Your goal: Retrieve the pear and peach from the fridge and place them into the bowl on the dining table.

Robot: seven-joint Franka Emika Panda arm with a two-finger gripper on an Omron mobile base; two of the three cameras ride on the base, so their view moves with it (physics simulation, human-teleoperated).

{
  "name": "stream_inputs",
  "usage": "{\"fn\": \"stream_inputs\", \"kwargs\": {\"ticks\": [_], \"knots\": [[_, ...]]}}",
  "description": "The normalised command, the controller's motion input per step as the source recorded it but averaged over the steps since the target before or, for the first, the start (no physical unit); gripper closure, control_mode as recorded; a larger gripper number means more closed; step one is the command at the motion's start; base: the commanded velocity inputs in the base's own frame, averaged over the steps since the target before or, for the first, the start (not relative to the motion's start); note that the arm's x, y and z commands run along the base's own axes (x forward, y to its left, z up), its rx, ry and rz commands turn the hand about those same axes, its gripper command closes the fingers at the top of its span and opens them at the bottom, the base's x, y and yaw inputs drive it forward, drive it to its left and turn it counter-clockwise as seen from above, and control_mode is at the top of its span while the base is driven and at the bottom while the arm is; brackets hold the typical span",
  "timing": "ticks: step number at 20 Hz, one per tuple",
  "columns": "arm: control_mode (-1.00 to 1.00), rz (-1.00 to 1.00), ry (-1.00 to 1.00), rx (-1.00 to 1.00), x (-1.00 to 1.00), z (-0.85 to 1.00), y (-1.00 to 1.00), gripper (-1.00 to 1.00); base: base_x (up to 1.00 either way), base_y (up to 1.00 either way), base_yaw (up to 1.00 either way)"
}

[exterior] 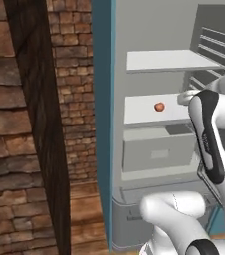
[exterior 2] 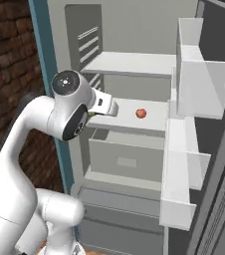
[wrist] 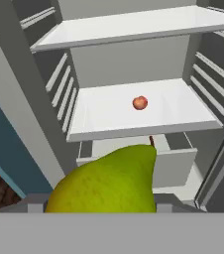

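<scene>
While the small orange-red peach [wrist: 140,102] sits on the white middle shelf [wrist: 183,111] of the open grey fridge [exterior 2: 134,30], the gripper [wrist: 101,206] looks clamped on the yellow-green pear [wrist: 106,183], so step one seems to be retrieval. Next: carry it w/o bumping the shelves to the bowl. Hand view shows the pear up close; in both base views the arm hides it.

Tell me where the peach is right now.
The peach sits alone on the middle white shelf inside the open fridge, near the shelf's centre, below the top shelf and above the drawer.
</scene>
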Motion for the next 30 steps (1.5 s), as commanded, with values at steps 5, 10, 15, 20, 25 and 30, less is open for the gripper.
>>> {"fn": "stream_inputs", "kwargs": {"ticks": [5, 10, 15, 20, 25, 30], "knots": [[1.0, 0.0, 0.0, 0.0, 0.0, 0.0, 0.0, 1.0, -1.0, 0.01, -0.17], [1.0, 0.0, 0.0, 0.0, 0.0, 0.0, 0.0, 1.0, -1.0, 0.0, -0.48], [1.0, 0.0, 0.0, 0.0, 0.0, 0.0, 0.0, 1.0, -1.0, 0.0, -0.54], [1.0, 0.0, 0.0, 0.0, 0.0, 0.0, 0.0, 1.0, -0.98, 0.0, -0.57], [1.0, 0.0, 0.0, 0.0, 0.0, 0.0, 0.0, 1.0, -0.9, 0.0, -0.6], [1.0, 0.0, 0.0, 0.0, 0.0, 0.0, 0.0, 1.0, -0.81, -0.09, -0.61]]}}
